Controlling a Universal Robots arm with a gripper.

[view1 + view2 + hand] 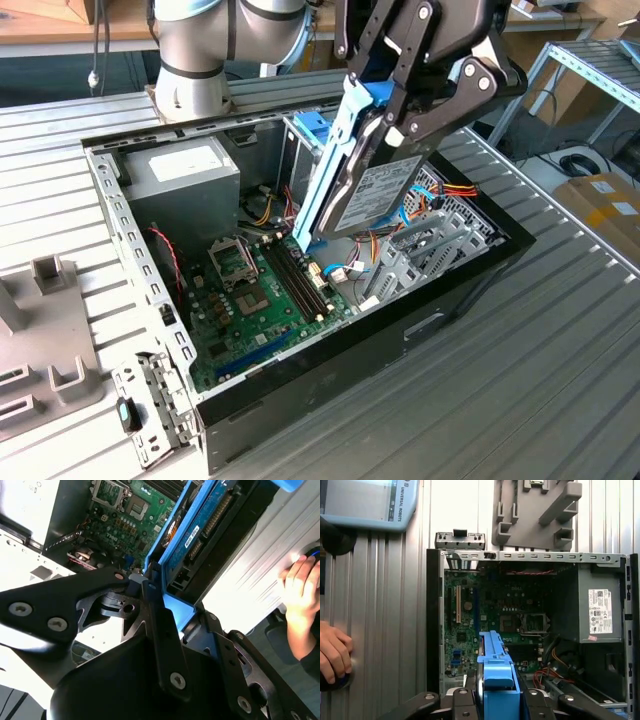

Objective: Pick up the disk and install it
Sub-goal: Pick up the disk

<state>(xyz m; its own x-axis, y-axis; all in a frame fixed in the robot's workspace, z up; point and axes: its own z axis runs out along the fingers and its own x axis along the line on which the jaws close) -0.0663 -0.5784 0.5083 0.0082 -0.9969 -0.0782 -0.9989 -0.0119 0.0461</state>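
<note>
My fingers [430, 105] are pinched on the disk [385, 195], gripping its blue carrier frame [325, 170] near the upper end. The disk hangs steeply tilted over the open computer case [350, 335]. Its low corner is down near the motherboard [255, 290]; I cannot tell whether that corner touches anything.

The pick-up is done, and I judge the install to be the step in hand. Seating the disk calls for squaring the frame to its bay and easing it in clear of the cables [455, 190]. A person's hand [334, 652] sits at the edge of the bench [385, 630].
</note>
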